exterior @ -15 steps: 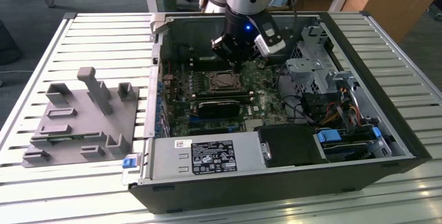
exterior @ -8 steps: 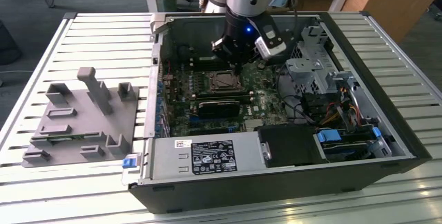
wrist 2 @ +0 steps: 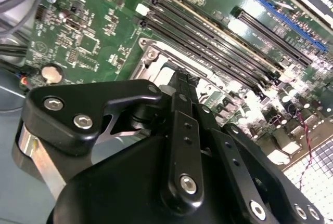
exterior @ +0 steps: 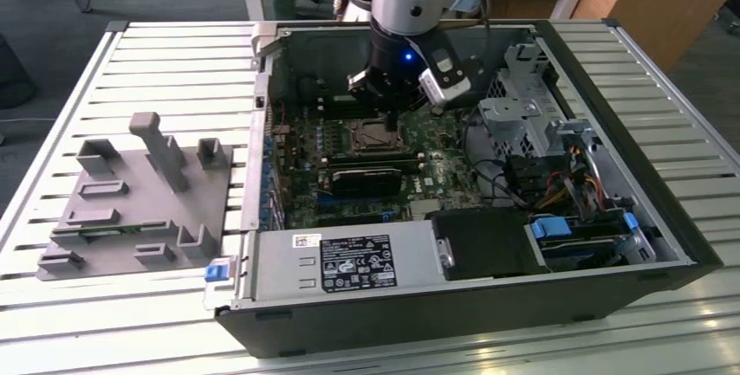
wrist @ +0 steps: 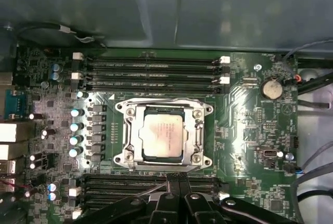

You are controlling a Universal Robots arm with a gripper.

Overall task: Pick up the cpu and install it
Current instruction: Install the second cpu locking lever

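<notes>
While the cpu [wrist: 163,137] sits flat in its socket [wrist: 163,136], the gripper [wrist: 178,178] hangs just beside the socket's edge, jaws together and empty

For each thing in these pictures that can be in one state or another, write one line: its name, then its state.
cpu: seated flat in the motherboard socket.
socket frame: closed, cpu top uncovered.
gripper: above the board, beside the socket, holding nothing.
computer case: lying on its side, panel off.

A workshop: slatted bench [exterior: 139,54], opened computer case [exterior: 463,306].
</notes>
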